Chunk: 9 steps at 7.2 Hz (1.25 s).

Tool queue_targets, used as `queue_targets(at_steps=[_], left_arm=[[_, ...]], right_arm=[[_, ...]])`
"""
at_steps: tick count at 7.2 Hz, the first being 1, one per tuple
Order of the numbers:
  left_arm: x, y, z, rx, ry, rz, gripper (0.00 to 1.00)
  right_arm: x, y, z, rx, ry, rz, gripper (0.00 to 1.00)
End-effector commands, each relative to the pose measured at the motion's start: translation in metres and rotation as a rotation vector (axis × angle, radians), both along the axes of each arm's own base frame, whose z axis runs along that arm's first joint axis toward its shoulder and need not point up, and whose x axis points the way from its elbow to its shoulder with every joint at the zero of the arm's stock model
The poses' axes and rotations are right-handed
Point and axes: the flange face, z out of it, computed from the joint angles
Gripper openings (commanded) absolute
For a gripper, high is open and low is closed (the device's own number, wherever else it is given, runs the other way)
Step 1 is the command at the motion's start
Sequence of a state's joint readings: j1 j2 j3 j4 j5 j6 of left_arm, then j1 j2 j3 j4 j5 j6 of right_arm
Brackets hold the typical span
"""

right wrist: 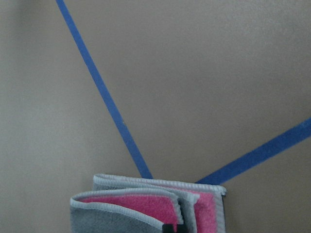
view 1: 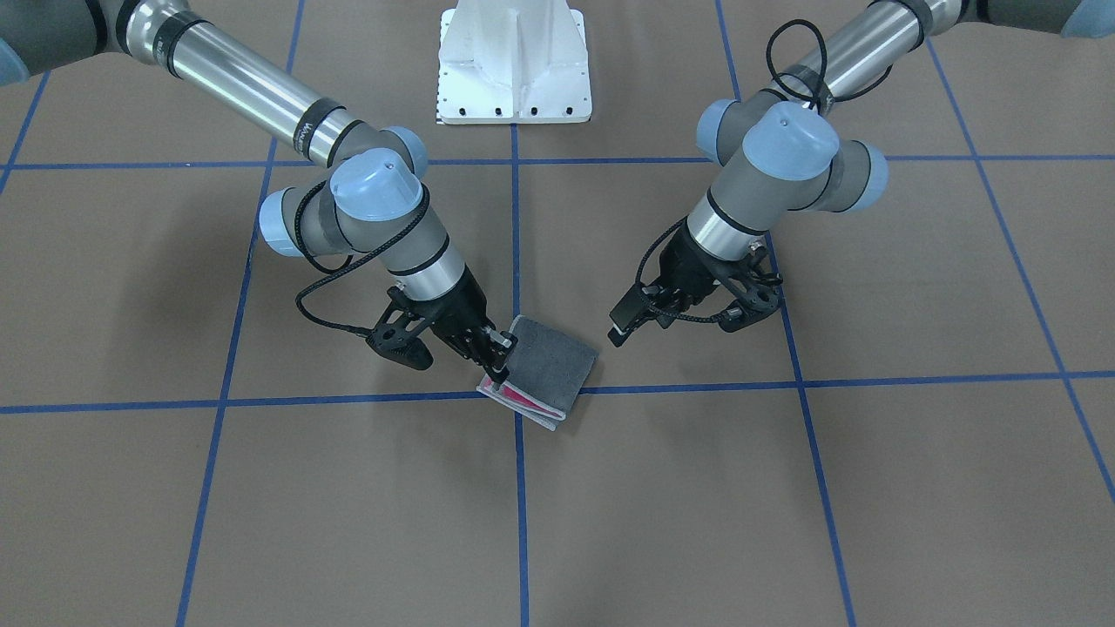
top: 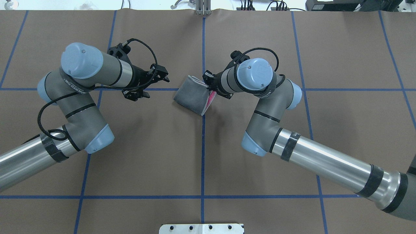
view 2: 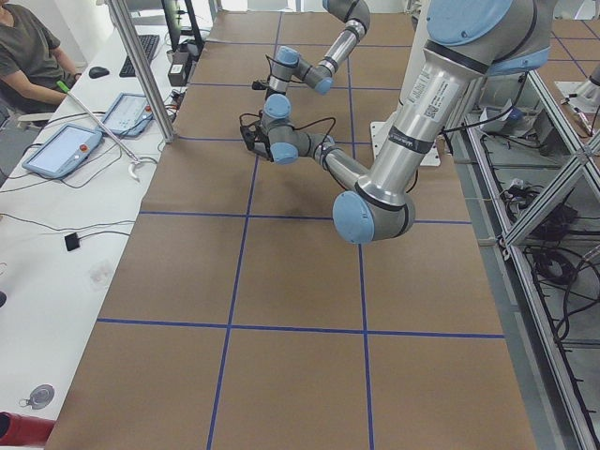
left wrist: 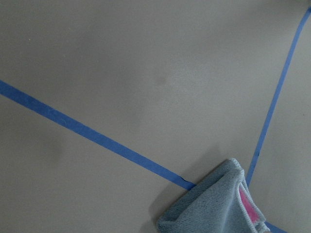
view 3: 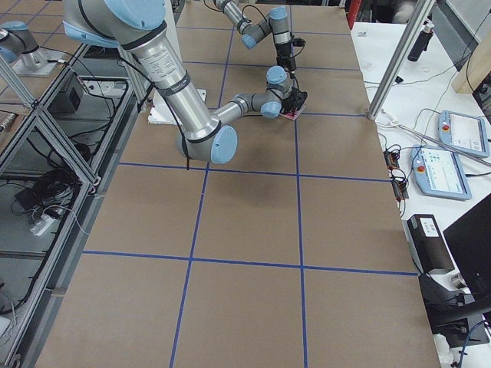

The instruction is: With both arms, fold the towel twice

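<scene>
The towel [view 1: 553, 361] lies folded into a small thick pad at the crossing of the blue tape lines, dark grey face up, with pink layers showing at its open edge. It also shows in the overhead view [top: 190, 94], the left wrist view [left wrist: 209, 206] and the right wrist view [right wrist: 131, 204]. My right gripper [view 1: 498, 361] is at the pad's open-edge corner, shut on the top layers and tilted down; in the overhead view it [top: 209, 86] sits at the pad's right edge. My left gripper [view 1: 640, 322] is open and empty, a short way clear of the towel [top: 157, 87].
The white bolted pedestal base [view 1: 514, 70] stands at the robot's side of the table. Blue tape lines [view 1: 697, 386] divide the brown tabletop into squares. An operator [view 2: 28, 56] and teach pendants [view 3: 460, 130] are at a side bench beyond the table's far edge.
</scene>
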State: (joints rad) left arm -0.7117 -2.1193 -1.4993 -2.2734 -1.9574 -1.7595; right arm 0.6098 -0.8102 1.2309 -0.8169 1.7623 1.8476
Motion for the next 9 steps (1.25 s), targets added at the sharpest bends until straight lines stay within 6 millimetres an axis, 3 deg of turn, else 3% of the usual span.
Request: queue_targets(at_steps=[1, 9], left_arm=[[0.0, 0.0, 0.001, -0.001, -0.001, 0.0, 1.0], [0.007, -0.002, -0.009, 0.003, 0.005, 0.003, 1.0]], right_arm=[[0.008, -0.01, -0.001, 0.007, 0.011, 0.011, 0.0], [-0.004, -0.02, 0.011, -0.002, 0.05, 0.01, 0.0]])
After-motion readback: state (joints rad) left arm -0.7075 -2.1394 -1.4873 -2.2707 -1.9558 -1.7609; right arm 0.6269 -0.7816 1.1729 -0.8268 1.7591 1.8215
